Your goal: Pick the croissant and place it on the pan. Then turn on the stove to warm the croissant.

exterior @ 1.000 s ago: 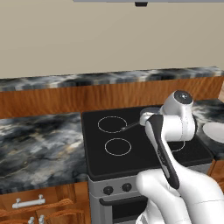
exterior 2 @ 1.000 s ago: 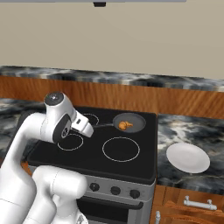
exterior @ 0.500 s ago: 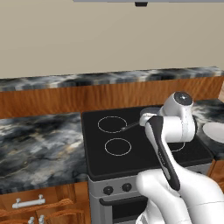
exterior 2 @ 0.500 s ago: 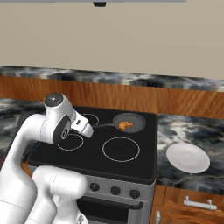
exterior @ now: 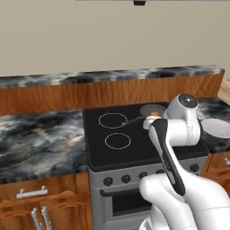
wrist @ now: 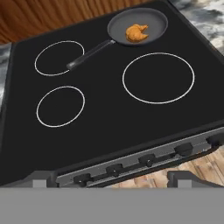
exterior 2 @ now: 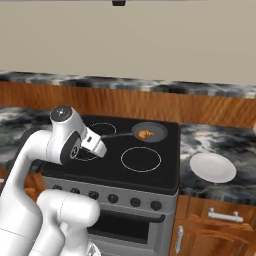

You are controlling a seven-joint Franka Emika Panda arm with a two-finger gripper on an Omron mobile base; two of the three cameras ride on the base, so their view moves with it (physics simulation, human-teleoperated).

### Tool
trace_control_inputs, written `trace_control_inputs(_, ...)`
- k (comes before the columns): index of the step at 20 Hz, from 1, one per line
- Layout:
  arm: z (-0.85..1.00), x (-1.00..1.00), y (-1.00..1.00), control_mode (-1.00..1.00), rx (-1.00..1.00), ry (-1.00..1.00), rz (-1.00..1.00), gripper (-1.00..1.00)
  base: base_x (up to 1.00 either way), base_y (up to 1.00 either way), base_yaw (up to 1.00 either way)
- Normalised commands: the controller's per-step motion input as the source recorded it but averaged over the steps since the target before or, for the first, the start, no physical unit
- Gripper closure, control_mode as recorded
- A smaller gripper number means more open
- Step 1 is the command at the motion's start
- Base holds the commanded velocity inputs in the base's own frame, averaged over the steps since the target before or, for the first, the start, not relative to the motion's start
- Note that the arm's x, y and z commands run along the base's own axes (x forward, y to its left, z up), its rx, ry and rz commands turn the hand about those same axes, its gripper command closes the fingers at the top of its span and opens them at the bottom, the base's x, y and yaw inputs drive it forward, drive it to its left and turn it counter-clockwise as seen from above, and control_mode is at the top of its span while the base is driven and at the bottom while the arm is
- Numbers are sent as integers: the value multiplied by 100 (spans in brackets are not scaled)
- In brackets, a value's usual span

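Croissant (wrist: 136,33) sits in pan (wrist: 153,19) on stove (wrist: 105,118) rear burner; jaws state can't tell.

The arm (exterior: 179,179) is glossy white, built of rounded, bulging shells that swell toward the base. A long dark grey stripe runs down one link (exterior: 168,155). The joint cap (exterior 2: 62,114) is a flat dark grey disc with a small light centre, ringed in white. The wrist block (exterior 2: 93,143) is white with a dark band.
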Motion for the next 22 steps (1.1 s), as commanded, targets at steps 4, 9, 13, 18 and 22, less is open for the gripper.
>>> trace_control_inputs(4, 0, 0, 0, 100, 0, 0, 0, -100, -25, 7, 0)
trace_control_inputs(9, 0, 0, 0, 100, 0, 0, 0, -100, -6, 45, -1)
trace_control_inputs(13, 0, 0, 0, 100, 0, 0, 0, -100, -7, 54, -2)
trace_control_inputs(18, 0, 0, 0, 100, 0, 0, 0, -100, -2, 55, -3)
trace_control_inputs(22, 0, 0, 0, 100, 0, 0, 0, -100, 0, 62, -6)
